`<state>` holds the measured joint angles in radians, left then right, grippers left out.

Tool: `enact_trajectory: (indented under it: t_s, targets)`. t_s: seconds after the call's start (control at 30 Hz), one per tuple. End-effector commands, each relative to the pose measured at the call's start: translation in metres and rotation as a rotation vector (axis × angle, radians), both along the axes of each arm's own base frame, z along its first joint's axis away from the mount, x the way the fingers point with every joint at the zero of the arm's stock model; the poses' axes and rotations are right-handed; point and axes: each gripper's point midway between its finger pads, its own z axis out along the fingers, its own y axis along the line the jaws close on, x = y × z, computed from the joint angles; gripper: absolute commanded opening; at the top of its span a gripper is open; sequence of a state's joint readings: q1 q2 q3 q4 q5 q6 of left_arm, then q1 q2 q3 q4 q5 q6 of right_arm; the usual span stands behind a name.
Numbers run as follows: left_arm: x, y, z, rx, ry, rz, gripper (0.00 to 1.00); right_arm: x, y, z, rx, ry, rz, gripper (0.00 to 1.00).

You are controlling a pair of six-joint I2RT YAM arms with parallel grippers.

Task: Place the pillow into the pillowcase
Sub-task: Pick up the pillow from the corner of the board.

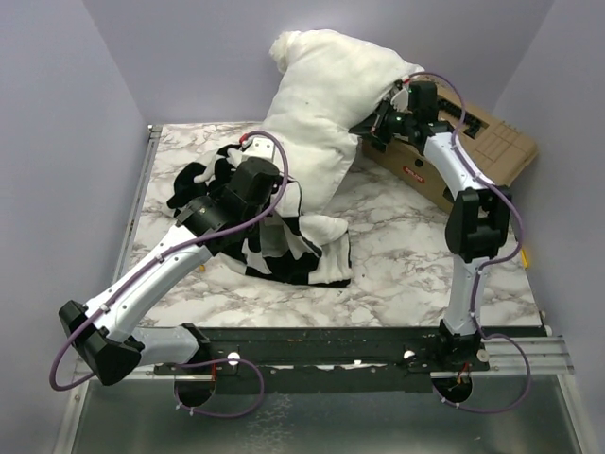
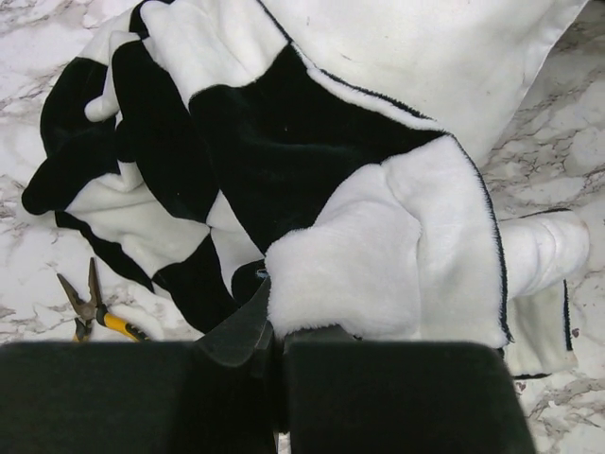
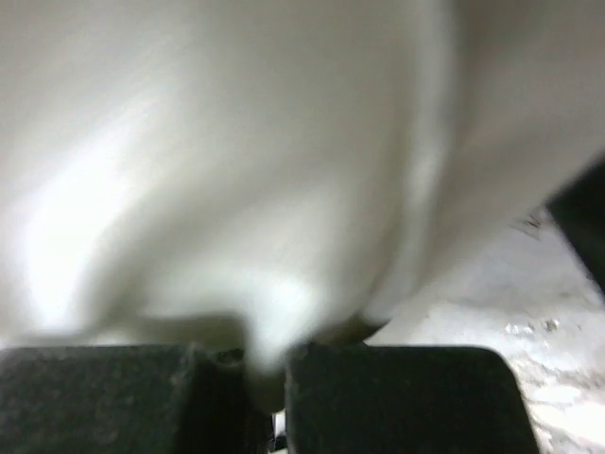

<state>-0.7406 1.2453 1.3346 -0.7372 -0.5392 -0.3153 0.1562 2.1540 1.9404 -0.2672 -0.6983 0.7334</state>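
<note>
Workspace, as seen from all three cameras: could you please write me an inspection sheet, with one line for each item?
Surface: marble table, no stains seen.
Job's things: pillow reared up at the back, its lower end meeting the crumpled checked pillowcase; cannot tell how far inside it is.
Clutter: cardboard box at the far right; yellow-handled pliers beside the pillowcase.
Grippers: left pincer shut on a pillowcase edge; right pincer shut on the pillow's raised part.
Cables: purple cables run along both arms and loop at the bases; no snag seen.
Surroundings: lilac walls on three sides.
</note>
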Motion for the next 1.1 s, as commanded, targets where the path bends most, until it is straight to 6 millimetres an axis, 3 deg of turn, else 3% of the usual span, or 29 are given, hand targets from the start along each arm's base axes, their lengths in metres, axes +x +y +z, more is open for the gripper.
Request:
enact_trajectory:
  t_s: [0.0,0.07,0.17,0.27,0.33,0.5,0.63,0.73,0.8,0.87,1.07]
  targets:
    - [-0.013,0.012,0.018,-0.055,-0.03,0.023,0.0,-0.041,-0.021,0.125,-0.093,-0.307,-0.053,0.0]
    - [-0.015,0.015,0.02,-0.063,-0.035,0.031,0.0,-0.072,-0.041,0.184,-0.138,-0.416,-0.122,0.0]
    - [-0.018,0.019,0.022,-0.072,-0.039,0.044,0.0,-0.115,-0.067,0.252,-0.203,-0.541,-0.213,0.0]
    - [-0.02,0.022,0.029,-0.086,-0.049,0.053,0.0,-0.161,-0.085,0.309,-0.247,-0.656,-0.265,0.0]
    - [-0.021,0.023,0.034,-0.094,-0.056,0.057,0.0,-0.186,-0.096,0.328,-0.289,-0.694,-0.294,0.0]
    - [-0.022,0.028,0.042,-0.088,-0.067,0.072,0.0,-0.223,-0.116,0.337,-0.39,-0.728,-0.335,0.0]
    - [-0.022,0.033,0.043,-0.067,-0.06,0.088,0.0,-0.232,-0.124,0.341,-0.435,-0.769,-0.357,0.0]
    - [-0.022,0.036,0.044,-0.056,-0.062,0.099,0.0,-0.239,-0.107,0.354,-0.395,-0.847,-0.255,0.0]
    - [-0.022,0.038,0.043,-0.049,-0.062,0.107,0.0,-0.242,-0.087,0.352,-0.344,-0.857,-0.136,0.0]
    - [-0.022,0.038,0.042,-0.041,-0.06,0.112,0.0,-0.241,-0.067,0.336,-0.299,-0.821,0.008,0.0]
    - [-0.021,0.041,0.032,-0.008,-0.046,0.128,0.0,-0.249,-0.023,0.247,-0.202,-0.608,0.391,0.0]
